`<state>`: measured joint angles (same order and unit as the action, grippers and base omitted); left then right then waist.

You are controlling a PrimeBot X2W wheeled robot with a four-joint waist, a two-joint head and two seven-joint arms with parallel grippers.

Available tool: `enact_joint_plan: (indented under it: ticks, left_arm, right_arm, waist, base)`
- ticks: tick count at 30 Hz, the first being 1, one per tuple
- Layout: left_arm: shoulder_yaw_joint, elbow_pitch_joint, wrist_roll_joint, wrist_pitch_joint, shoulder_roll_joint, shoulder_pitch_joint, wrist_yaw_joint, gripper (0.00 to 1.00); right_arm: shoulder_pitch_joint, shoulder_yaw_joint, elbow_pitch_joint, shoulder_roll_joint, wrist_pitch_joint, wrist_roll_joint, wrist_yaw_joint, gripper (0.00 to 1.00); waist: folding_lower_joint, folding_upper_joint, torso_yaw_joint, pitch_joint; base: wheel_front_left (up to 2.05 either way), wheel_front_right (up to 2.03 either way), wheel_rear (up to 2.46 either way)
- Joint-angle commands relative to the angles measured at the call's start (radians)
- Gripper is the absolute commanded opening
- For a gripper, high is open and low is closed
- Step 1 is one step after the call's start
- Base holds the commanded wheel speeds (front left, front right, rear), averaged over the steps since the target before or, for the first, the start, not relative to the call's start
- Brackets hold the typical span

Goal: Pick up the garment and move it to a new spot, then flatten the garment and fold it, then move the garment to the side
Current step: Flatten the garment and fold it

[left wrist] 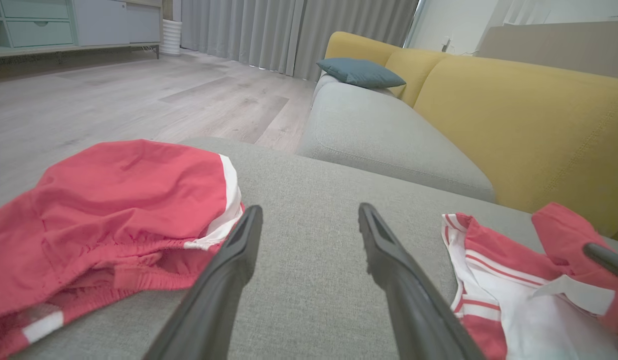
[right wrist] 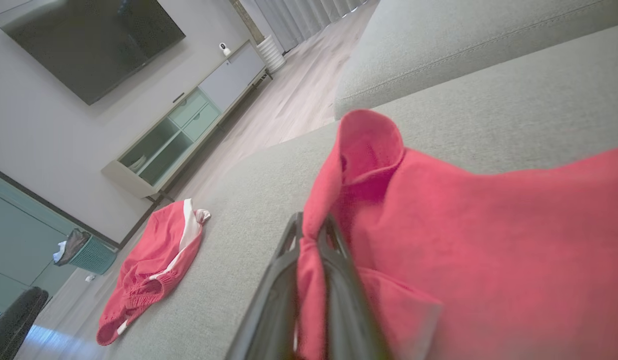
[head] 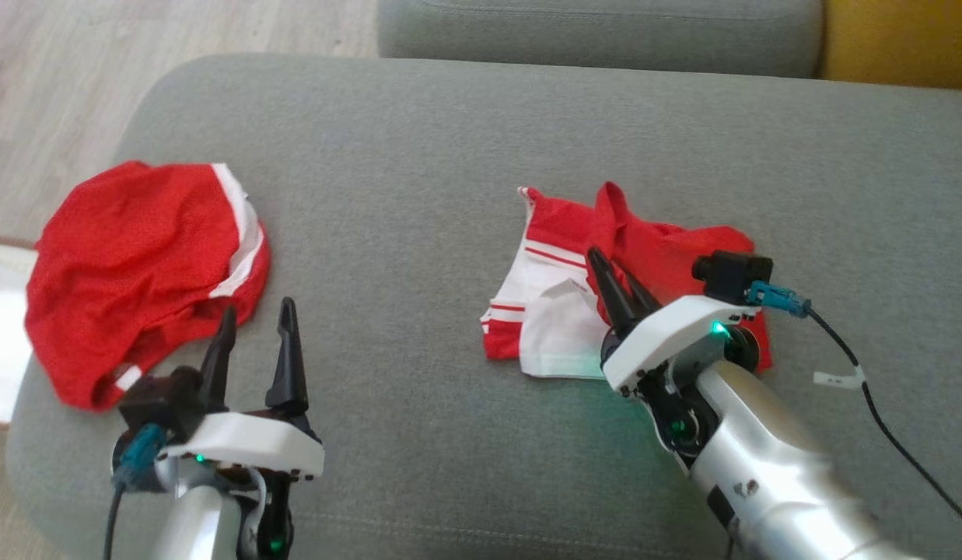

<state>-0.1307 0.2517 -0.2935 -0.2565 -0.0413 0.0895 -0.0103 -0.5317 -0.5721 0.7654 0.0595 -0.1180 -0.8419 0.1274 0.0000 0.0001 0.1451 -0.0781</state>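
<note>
My right fingers: shut tight on the red and white shirt.
My left fingers: wide, holding nothing.
Shirt: right side of the grey sofa seat.
Red shorts: its left edge.

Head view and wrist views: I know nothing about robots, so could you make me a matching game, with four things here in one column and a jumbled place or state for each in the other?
Things
1. left gripper
2. right gripper
3. red shorts
4. blue pillow

Places or states
A. pinched shut on the red and white garment
B. on the far seat, against the yellow backrest
C. open, holding nothing
D. crumpled at the left end of the grey cushion

Pairs: 1-C, 2-A, 3-D, 4-B
</note>
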Motion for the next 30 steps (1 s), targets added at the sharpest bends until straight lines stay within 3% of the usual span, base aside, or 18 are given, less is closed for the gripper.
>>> enact_joint_plan:
  ticks: [1,10,16,17,18,26,30]
  left_arm:
    - [0.021,-0.03,-0.008,-0.005,-0.009,0.044,-0.007,1.0]
    - [0.0,-0.023,-0.025,-0.005,-0.009,0.048,-0.015,1.0]
    - [-0.005,-0.021,-0.028,-0.005,-0.009,0.049,-0.019,1.0]
    - [-0.006,-0.021,-0.028,-0.005,-0.009,0.049,-0.019,1.0]
    - [-0.006,-0.02,-0.028,-0.005,-0.009,0.049,-0.02,1.0]
    - [0.008,-0.022,-0.026,-0.005,-0.009,0.041,-0.022,1.0]
    - [0.015,-0.031,-0.028,-0.005,-0.009,0.04,-0.026,1.0]
  right_arm:
    - [-0.059,-0.039,0.0,-0.009,-0.034,-0.031,0.003,0.0]
    - [-0.148,-0.229,0.161,-0.009,-0.117,-0.209,0.003,0.0]
    - [-0.175,-0.326,0.186,-0.009,-0.137,-0.304,0.003,0.0]
    - [-0.18,-0.343,0.19,-0.009,-0.139,-0.313,0.003,0.36]
    - [-0.184,-0.359,0.192,-0.009,-0.14,-0.322,0.003,1.0]
    - [-0.207,-0.459,0.081,-0.009,-0.143,-0.393,0.003,1.0]
    - [-0.24,-0.442,0.053,-0.009,-0.143,-0.373,0.003,1.0]
  waist:
    - [0.0,-0.0001,0.016,-0.006]
    - [0.0,-0.0001,0.07,-0.02]
    - [0.0,-0.0001,0.084,-0.021]
    - [0.0,-0.0001,0.085,-0.021]
    - [0.0,-0.0001,0.085,-0.021]
    - [0.0,-0.0001,0.06,-0.011]
    - [0.0,-0.0001,0.033,-0.001]
  base:
    - [0.0,0.0,0.0]
    - [0.0,0.0,0.0]
    - [0.0,0.0,0.0]
    - [0.0,0.0,0.0]
    - [0.0,0.0,0.0]
    - [0.0,0.0,0.0]
    - [0.0,0.0,0.0]
